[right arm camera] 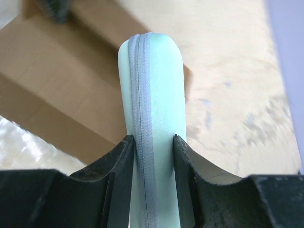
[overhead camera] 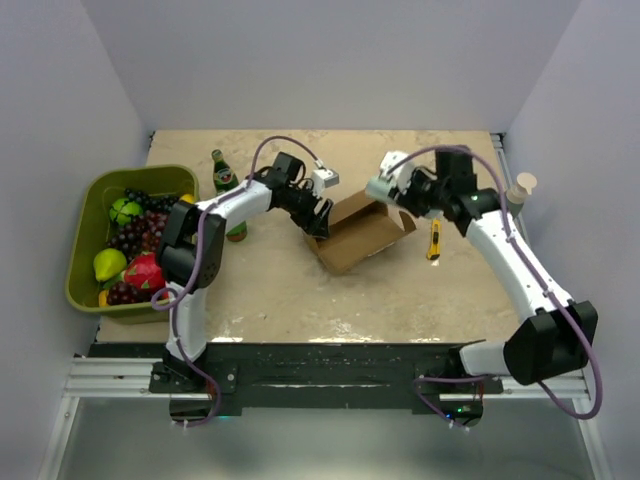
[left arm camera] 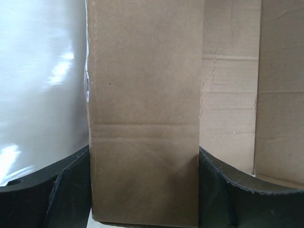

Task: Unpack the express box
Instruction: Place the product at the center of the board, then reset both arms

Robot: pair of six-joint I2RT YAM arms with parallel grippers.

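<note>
Black fingers [left arm camera: 66, 194] of the left gripper [left arm camera: 145, 190] fill the bottom of the left wrist view, clamped on a narrow cardboard panel of the express box [left arm camera: 142, 95], one pad on each long edge. That panel is plain brown with a faint crease across it. A sliver of white label shows along its left edge, and more cardboard stands behind it on the right.

From above, the express box [overhead camera: 360, 232] lies slantwise at mid-table between the two arms. Its top is opened and its flaps are spread toward the far right. The left gripper [overhead camera: 318, 215] holds its left end.

The right gripper [right arm camera: 154, 156] is closed on a pale mint zippered case [right arm camera: 152, 95], gripped across its thin sides with the grey zip facing the camera. The case hangs over the box's far right corner.

The yellow utility knife [overhead camera: 434, 240] lies just right of the box, apart from it. A green bottle [overhead camera: 226, 180] stands under the left forearm, beside the green fruit bin [overhead camera: 90, 235] at the left edge. A broad stretch of table [overhead camera: 300, 290] shows between the box and the near edge. White walls close in on the left, far and right sides.
</note>
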